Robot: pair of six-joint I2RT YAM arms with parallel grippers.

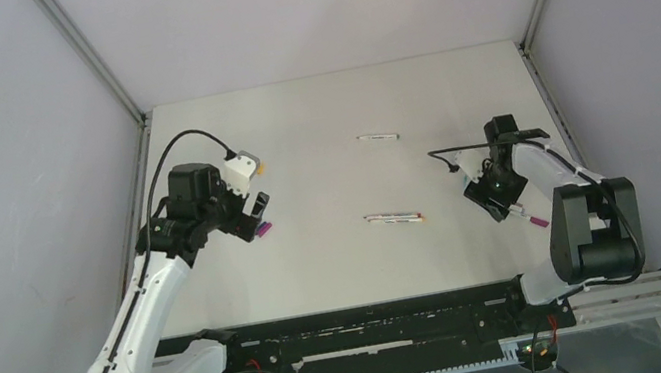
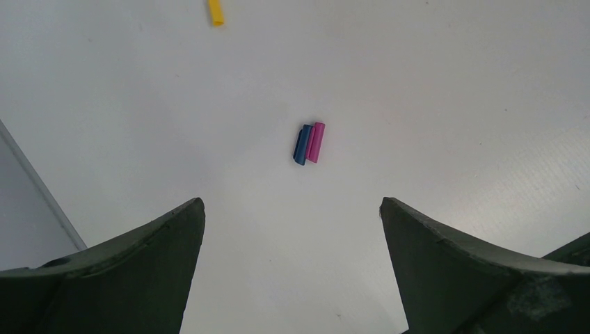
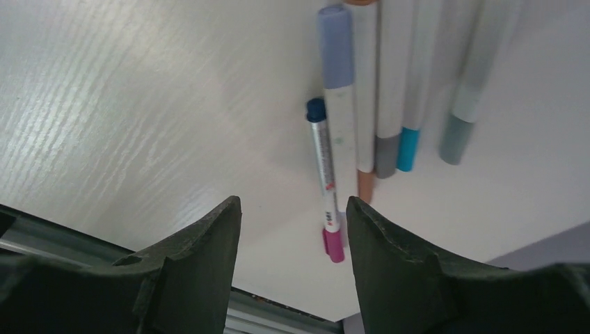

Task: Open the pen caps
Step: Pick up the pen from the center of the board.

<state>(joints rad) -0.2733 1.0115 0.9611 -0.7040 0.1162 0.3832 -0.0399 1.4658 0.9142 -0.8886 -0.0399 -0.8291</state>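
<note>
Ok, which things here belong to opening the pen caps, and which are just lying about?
Job: loose blue cap, pink cap, yellow cap; far middle pen, near middle pen; thin pen with magenta end; bunch of pens beside it.
Lying about: black rail and wires along the near edge.

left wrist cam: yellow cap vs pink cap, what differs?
The yellow cap lies alone near the view's top edge; the pink cap lies side by side against a blue cap. The yellow cap is cut by the frame edge; the pink cap shows whole. Colour aside, both are short loose caps lying flat on the white table, on no pen.
</note>
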